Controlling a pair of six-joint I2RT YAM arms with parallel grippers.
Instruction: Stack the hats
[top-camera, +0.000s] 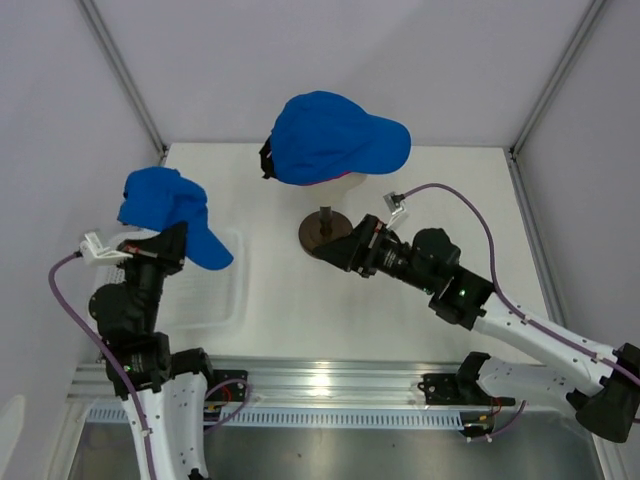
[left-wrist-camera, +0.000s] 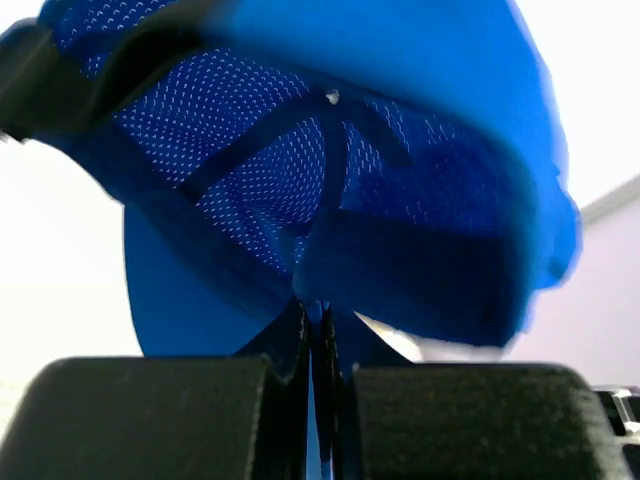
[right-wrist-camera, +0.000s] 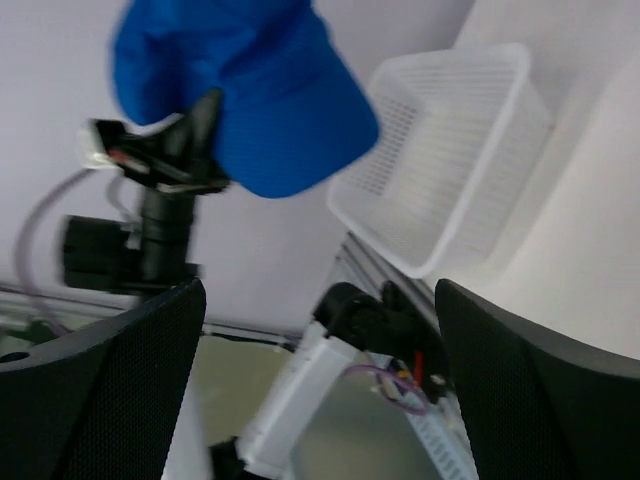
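Note:
A royal blue hat (top-camera: 335, 135) sits on top of the mannequin at the middle back, with a thin pink edge (top-camera: 325, 181) showing under it. A second blue hat (top-camera: 165, 205) hangs in the air at the left, over the basket. My left gripper (top-camera: 168, 234) is shut on its fabric. In the left wrist view that hat (left-wrist-camera: 330, 170) fills the frame from below, its cloth pinched between the fingers (left-wrist-camera: 285, 400). My right gripper (top-camera: 338, 248) stands open beside the brown stand (top-camera: 325, 228), with nothing between its fingers (right-wrist-camera: 100, 390).
A white mesh basket (top-camera: 225, 295) lies on the table below the held hat; it also shows in the right wrist view (right-wrist-camera: 450, 150). White walls and metal posts close in the table. A metal rail runs along the near edge.

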